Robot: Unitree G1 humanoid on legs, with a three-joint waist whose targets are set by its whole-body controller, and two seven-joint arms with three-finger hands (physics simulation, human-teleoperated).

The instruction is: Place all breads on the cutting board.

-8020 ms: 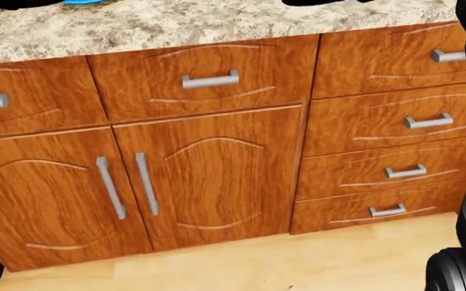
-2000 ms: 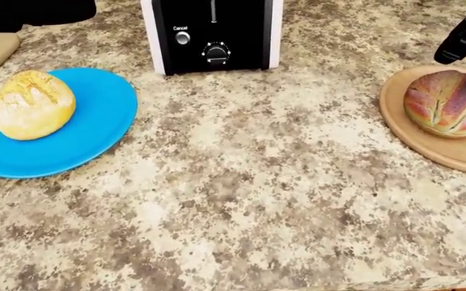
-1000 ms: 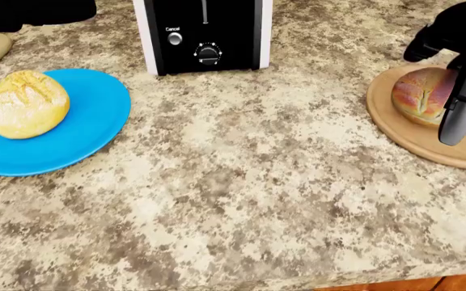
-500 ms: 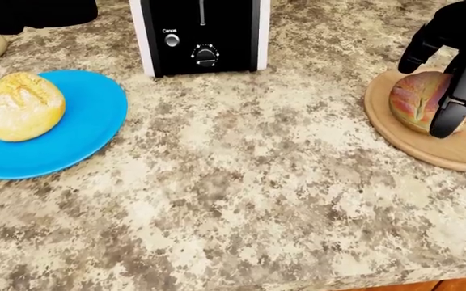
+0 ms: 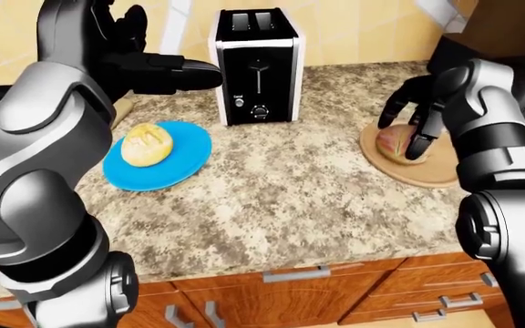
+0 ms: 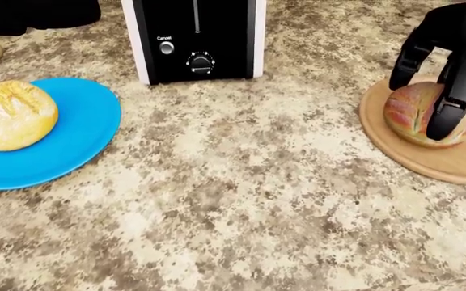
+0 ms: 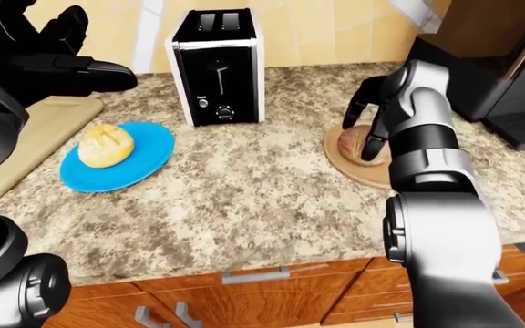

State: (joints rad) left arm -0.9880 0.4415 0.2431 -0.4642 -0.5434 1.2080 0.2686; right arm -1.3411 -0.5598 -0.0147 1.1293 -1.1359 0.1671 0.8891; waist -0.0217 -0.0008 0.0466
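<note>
A yellow round bread [image 6: 10, 115] lies on a blue plate [image 6: 79, 139] at the left of the head view. A reddish-brown bread [image 6: 407, 115] lies on a round wooden plate [image 6: 452, 163] at the right. My right hand [image 6: 421, 103] is over this bread, its fingers [image 6: 452, 97] spread down around it, not closed. The tan cutting board [image 7: 39, 130] lies left of the blue plate in the right-eye view. My left hand [image 7: 85, 55] hangs open and empty in the air above the board.
A black and white toaster [image 6: 192, 36] stands between the two plates at the top of the head view. A dark appliance [image 7: 518, 89] stands at the far right. The speckled counter [image 6: 241, 200] ends at the bottom, with wooden drawers [image 7: 253, 301] below.
The camera rose from the cabinet doors to the countertop. My right hand came down from the upper right onto the reddish bread, fingers now straddling it. The view drifted slightly.
</note>
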